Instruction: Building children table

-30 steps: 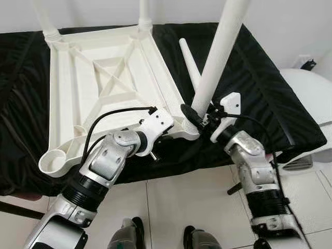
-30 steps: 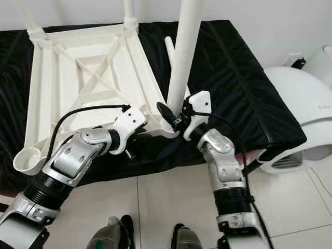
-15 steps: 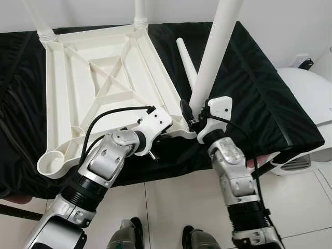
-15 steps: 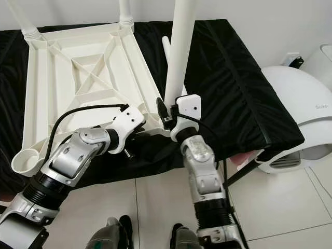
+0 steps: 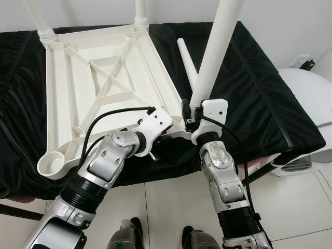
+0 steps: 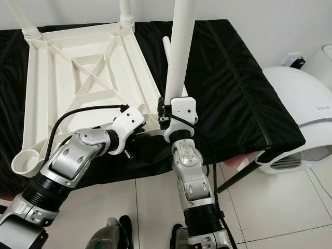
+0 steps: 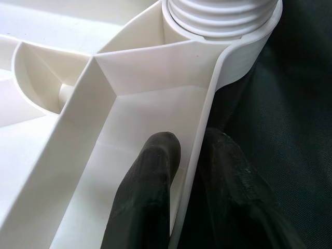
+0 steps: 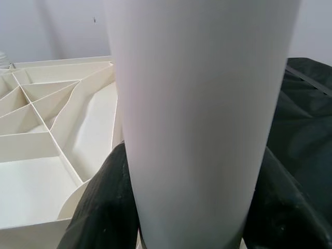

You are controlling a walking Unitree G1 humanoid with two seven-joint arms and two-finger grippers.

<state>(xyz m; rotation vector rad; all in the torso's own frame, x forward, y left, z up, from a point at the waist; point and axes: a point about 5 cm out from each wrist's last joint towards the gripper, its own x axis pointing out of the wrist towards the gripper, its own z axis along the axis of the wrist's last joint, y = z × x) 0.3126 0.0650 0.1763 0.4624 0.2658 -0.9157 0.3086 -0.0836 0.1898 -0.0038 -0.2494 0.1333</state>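
The white plastic tabletop point(image 5: 98, 78) lies upside down on a black cloth. Legs stand in its two far corners, cut off by the frame's top. My right gripper point(image 5: 191, 115) is shut on a white table leg point(image 5: 215, 49), held nearly upright with its base at the near right corner socket. In the right wrist view the black fingers point(image 8: 98, 212) clasp the leg point(image 8: 202, 104) from both sides. My left gripper point(image 7: 189, 171) is shut on the tabletop's rim point(image 7: 207, 129) just beside that socket, one finger on each side. A spare leg point(image 5: 187, 62) lies on the cloth.
The near left corner socket point(image 5: 51, 165) holds nothing. The black-covered surface point(image 5: 264, 88) ends at a front edge above white floor tiles point(image 5: 171, 202). A white rounded appliance point(image 5: 311, 93) stands at the right. My feet point(image 5: 129, 233) are below.
My right arm has swung left under the leg. The held leg has hardly changed its lean, its base still at the corner socket. The left gripper has kept its hold.
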